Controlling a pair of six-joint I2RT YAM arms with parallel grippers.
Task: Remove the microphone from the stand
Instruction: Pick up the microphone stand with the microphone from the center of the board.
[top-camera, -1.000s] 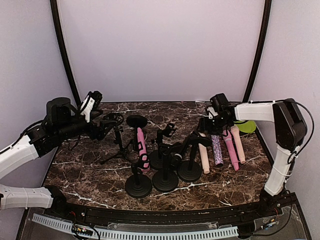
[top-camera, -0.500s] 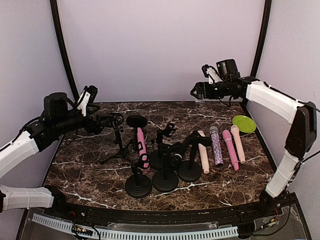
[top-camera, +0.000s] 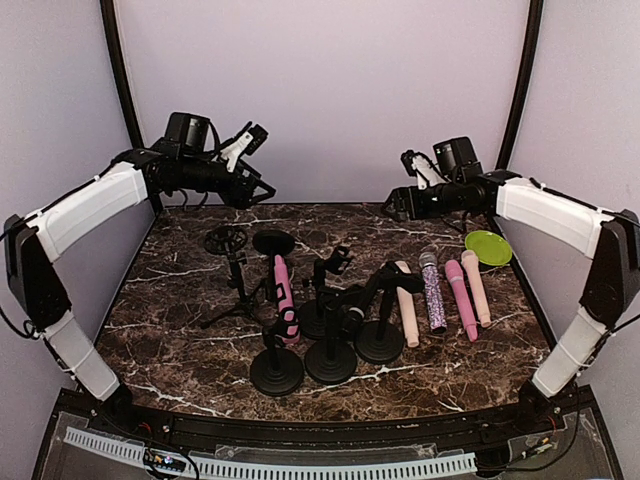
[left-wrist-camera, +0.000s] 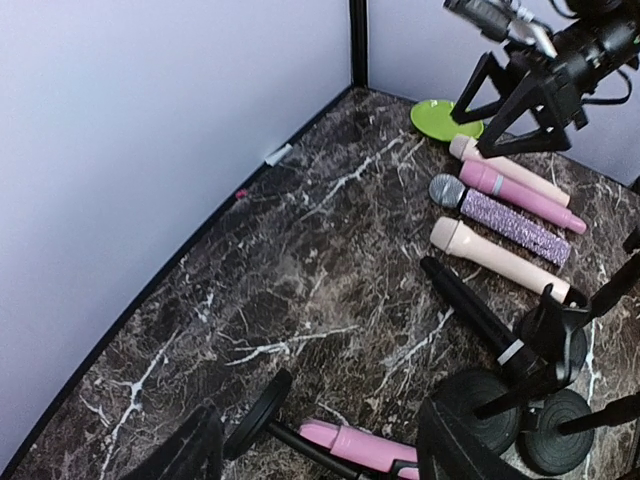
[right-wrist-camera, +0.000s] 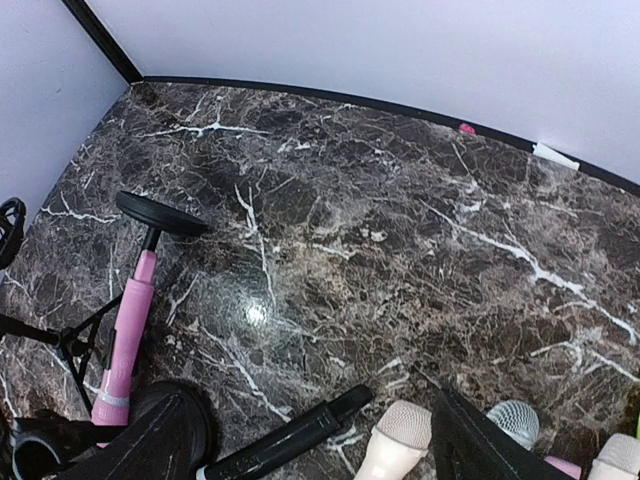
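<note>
A pink microphone (top-camera: 283, 295) sits clipped in a black stand (top-camera: 277, 368) at the table's middle. It also shows in the left wrist view (left-wrist-camera: 360, 447) and the right wrist view (right-wrist-camera: 125, 340). A black microphone (top-camera: 365, 295) rests in another stand (top-camera: 381, 342). My left gripper (top-camera: 255, 185) hangs high at the back left, open and empty (left-wrist-camera: 320, 460). My right gripper (top-camera: 395, 200) hangs high at the back right, open and empty (right-wrist-camera: 315, 445). Both are well clear of the stands.
Several loose microphones lie side by side at the right: beige (top-camera: 407, 300), glittery purple (top-camera: 433, 290), pink (top-camera: 460, 295), peach (top-camera: 477, 285). A green plate (top-camera: 488, 247) lies behind them. A tripod stand (top-camera: 232, 270) and another round-base stand (top-camera: 330, 360) crowd the middle.
My left arm has swung from high at the left to the back left. My right arm rose from the loose microphones to the back right.
</note>
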